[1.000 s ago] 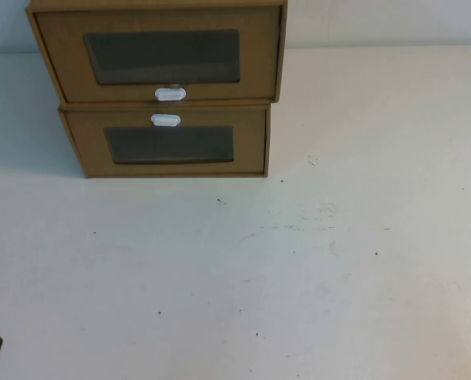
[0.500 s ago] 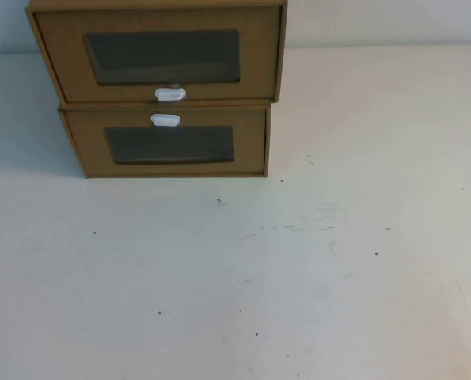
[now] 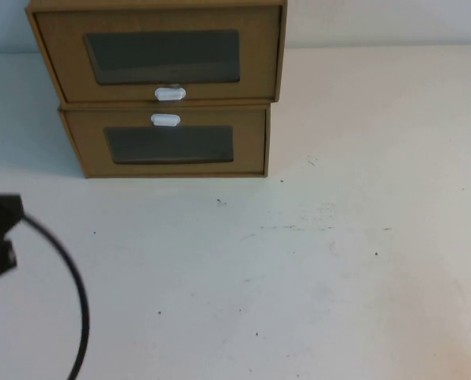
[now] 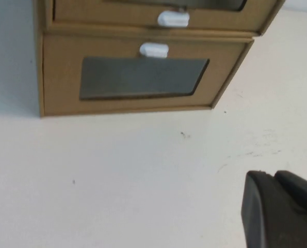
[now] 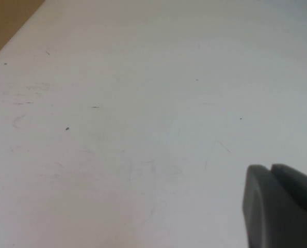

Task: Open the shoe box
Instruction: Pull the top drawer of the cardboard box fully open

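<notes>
Nearest us the left gripper (image 4: 273, 181) hovers at the left edge of the table (image 3: 338, 277), the right gripper (image 5: 271, 171) over its surface, both pinched together and empty, so we judge the approach in hand: next, reach a white handle (image 3: 165, 120) on the 2 closed shoe boxes (image 3: 251, 138) stacked far left.

The white table (image 3: 354, 317) fills most of the high view, its surface matte and lightly soiled. A cluster of faint grey scuff marks (image 3: 298, 228) lies right of the middle, and small dark specks (image 3: 219, 201) are scattered across the surface, some near the scuffs and others well apart from them. Beyond the table's far edge runs a strip of pale wall (image 3: 385, 20).
</notes>
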